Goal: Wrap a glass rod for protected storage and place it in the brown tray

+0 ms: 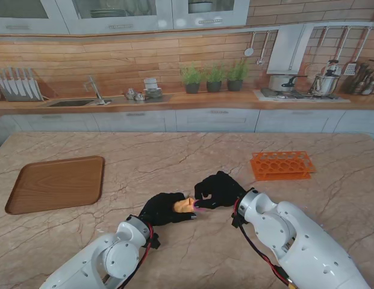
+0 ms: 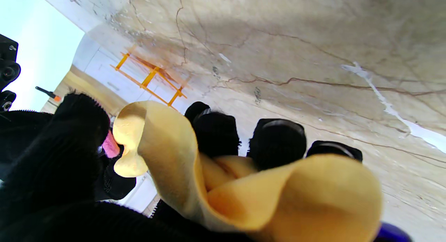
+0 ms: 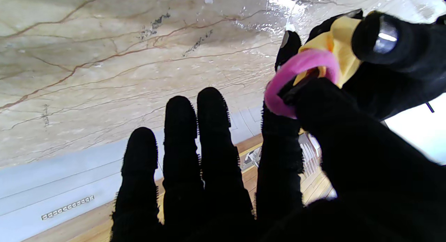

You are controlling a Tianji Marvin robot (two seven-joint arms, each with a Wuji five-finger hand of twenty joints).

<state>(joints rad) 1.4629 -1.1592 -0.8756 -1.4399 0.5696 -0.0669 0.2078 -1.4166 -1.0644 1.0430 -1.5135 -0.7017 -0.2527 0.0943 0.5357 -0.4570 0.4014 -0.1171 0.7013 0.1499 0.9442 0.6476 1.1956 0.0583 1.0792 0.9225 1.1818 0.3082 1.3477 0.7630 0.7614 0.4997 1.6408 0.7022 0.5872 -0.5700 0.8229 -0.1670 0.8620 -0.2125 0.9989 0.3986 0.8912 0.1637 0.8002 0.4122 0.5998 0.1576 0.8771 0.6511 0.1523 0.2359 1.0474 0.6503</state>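
Observation:
My left hand (image 1: pixel 164 208) is shut on a rolled yellow cloth (image 1: pixel 185 205), just above the marble table near its front middle. The left wrist view shows the cloth (image 2: pixel 244 186) bunched in loose folds under the black-gloved fingers (image 2: pixel 277 141). No glass rod shows in any view; I cannot tell whether it is inside the roll. My right hand (image 1: pixel 218 189) meets the cloth's end and pinches a pink elastic band (image 3: pixel 301 66) between thumb and index finger, right at the tip of the cloth (image 3: pixel 343 43). The brown tray (image 1: pixel 54 183) lies far to the left with nothing in it.
An orange test-tube rack (image 1: pixel 281 165) stands on the table to the right, beyond my right hand. Bare marble table (image 1: pixel 174 156) stretches between the tray and the rack. A kitchen counter with a sink and potted plants runs along the back wall.

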